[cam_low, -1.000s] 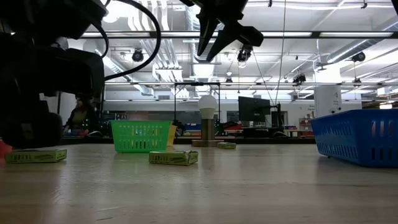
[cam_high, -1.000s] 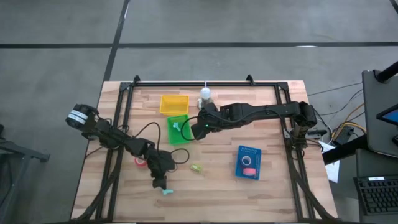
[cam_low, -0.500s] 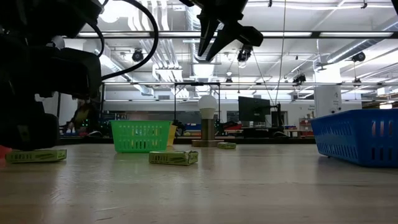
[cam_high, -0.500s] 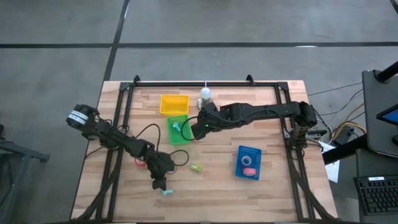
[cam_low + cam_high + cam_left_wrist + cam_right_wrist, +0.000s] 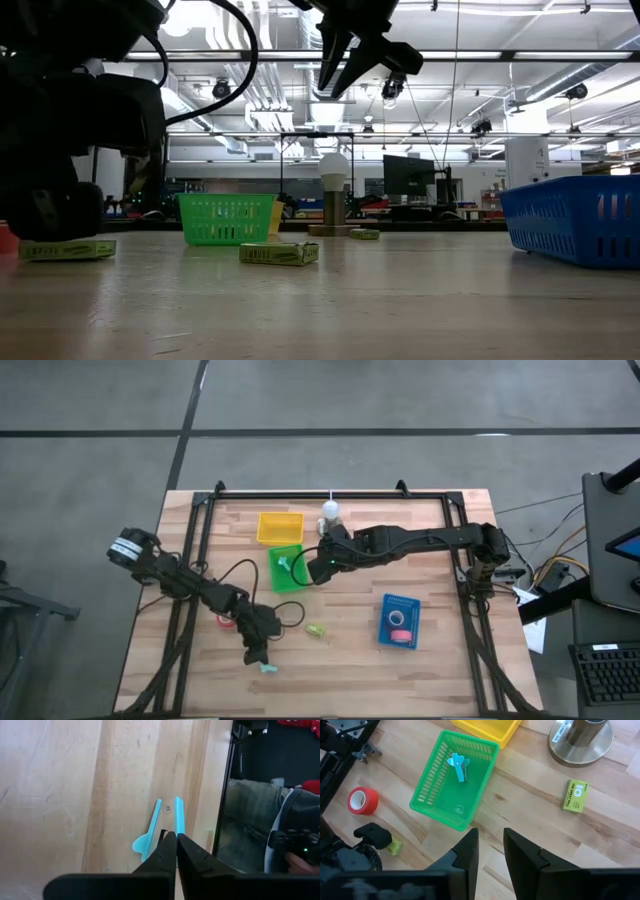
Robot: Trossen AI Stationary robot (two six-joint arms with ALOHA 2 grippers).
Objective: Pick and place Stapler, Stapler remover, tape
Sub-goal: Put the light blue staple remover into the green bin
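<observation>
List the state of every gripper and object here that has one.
Left gripper: jaws shut, tips at the loose staple remover.
Right gripper: jaws open, empty.
Loose staple remover: lying on the table.
Green basket: upright, holding a second staple remover.
Red tape roll: on the table, outside the baskets.

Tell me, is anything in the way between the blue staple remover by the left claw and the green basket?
Nothing visible blocks it. The left gripper is shut at the blue staple remover near the table's front edge. Between it and the green basket lies bare wood; a small green box sits off to the side.
</observation>
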